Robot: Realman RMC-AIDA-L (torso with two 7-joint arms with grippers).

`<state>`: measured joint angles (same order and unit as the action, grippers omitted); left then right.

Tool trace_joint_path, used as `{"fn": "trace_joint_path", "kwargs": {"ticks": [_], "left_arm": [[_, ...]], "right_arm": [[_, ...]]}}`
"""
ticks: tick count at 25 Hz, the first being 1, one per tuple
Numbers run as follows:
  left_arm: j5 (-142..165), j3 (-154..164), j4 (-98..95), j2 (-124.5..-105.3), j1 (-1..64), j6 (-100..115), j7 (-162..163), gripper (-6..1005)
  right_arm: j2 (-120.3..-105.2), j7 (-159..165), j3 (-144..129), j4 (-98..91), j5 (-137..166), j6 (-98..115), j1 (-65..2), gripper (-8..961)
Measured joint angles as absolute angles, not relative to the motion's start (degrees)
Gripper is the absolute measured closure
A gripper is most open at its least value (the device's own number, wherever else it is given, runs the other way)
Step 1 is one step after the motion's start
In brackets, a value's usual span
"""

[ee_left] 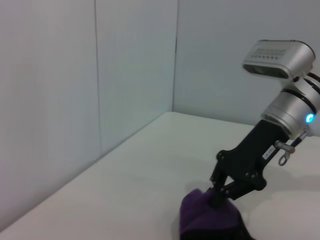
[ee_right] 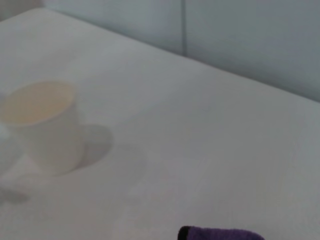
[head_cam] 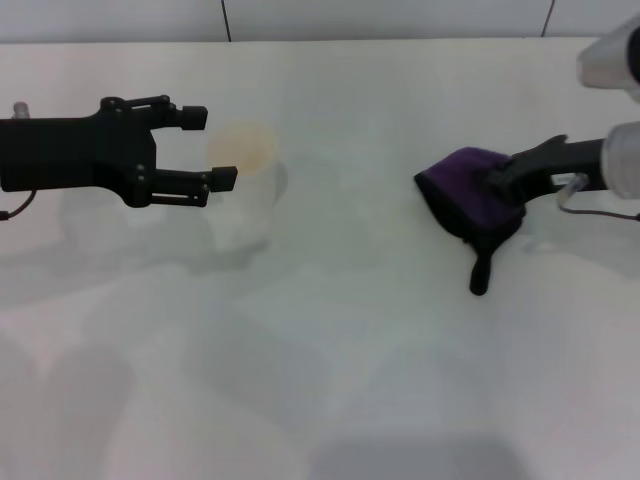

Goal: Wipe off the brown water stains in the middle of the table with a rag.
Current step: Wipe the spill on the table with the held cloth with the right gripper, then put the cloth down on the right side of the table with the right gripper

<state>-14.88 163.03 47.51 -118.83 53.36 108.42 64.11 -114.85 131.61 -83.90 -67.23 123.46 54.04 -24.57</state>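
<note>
Right gripper (head_cam: 500, 183) pinching the purple rag (head_cam: 465, 195) on the white table (head_cam: 350, 330) toward its right edge, left gripper (head_cam: 205, 148) spread beside a paper cup (head_cam: 243, 190) left of centre, no brown stain discernible

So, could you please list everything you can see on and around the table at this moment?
table: one, white, glossy, across the whole head view.
paper cup: one, white with a tan-tinted inside, upright on the robot's left side.
rag: one, dark purple with black edging and a short black tail, on the robot's right side.
brown water stains: none visible in any view.
wall: pale panels behind the table.
left hand: black, open, beside the cup.
right hand: black, shut on the rag.
</note>
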Motion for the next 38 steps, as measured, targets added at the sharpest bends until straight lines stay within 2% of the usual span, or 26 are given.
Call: {"fn": "trace_joint_path", "kwargs": {"ticks": [14,38], "left_arm": [[-16.2,163.0,47.5,-118.92,52.7,108.2,64.6,119],[-16.9,163.0,47.5,-118.92,52.7,107.6,64.9,119]], "right_arm": [[-114.81,128.2,-78.3,-70.2,123.2,55.9,-18.0,841],[-114.69,126.2,-70.0,-70.6,123.2,66.7,-17.1,823]]}}
